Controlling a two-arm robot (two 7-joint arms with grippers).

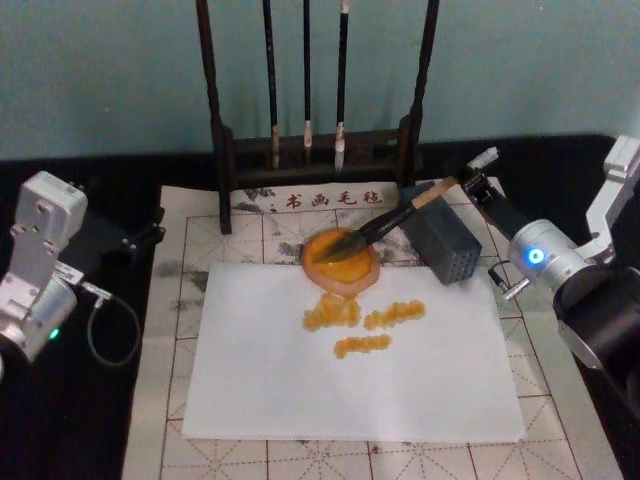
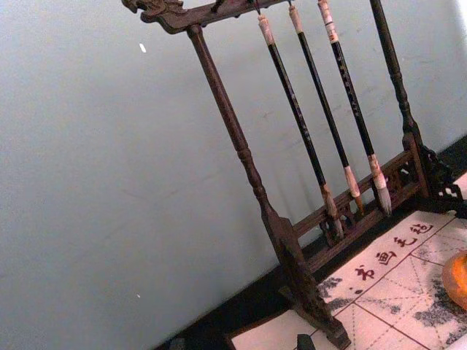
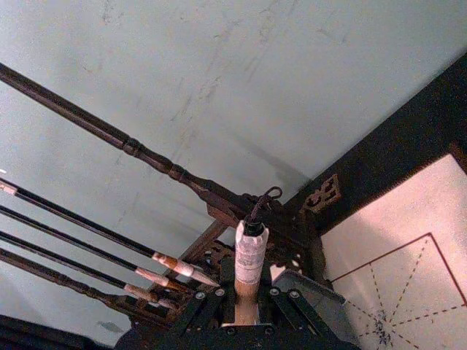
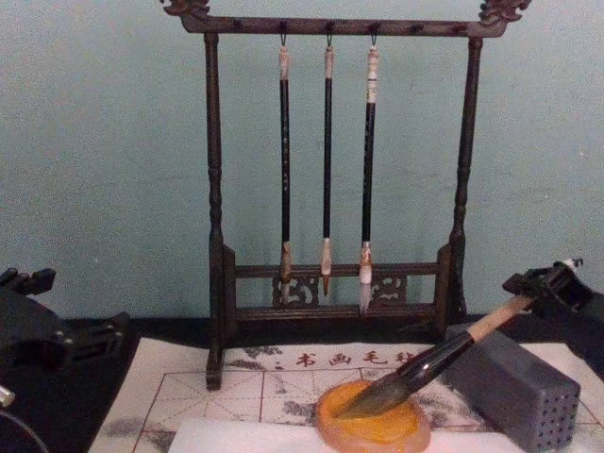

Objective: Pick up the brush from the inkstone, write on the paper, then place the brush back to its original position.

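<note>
A black counter (image 1: 90,420) carries everything; on it lies one cream felt mat (image 1: 180,330) with red grid lines and ink stains, and on the mat one white sheet of paper (image 1: 350,390), bearing three orange strokes (image 1: 365,320) just below the inkstone. At the back stands one dark wooden brush rack (image 4: 217,236), with three thin dark-shafted brushes (image 4: 327,160) hanging side by side between its posts, tips down. One grey rectangular block (image 1: 445,240) with rows of small holes sits on the mat to the right of the inkstone, directly under the slanting brush shaft. One round amber inkstone (image 1: 340,262) rests at the paper's top edge, overlapping it; orange liquid fills it, and the tuft of the brush (image 1: 385,224) lies in that liquid. There is one such thick brush; its shaft rises up and to the right over the grey block, black below and tan above. The right end effector (image 4: 552,283) is at the right side behind the block, clamped on the tan upper shaft; in the right wrist view the whitish cap with its loop (image 3: 250,251) pokes out between the black fingers (image 3: 292,306). The left end effector (image 1: 135,238) is off the mat's left edge, idle; its fingers are wide apart.
</note>
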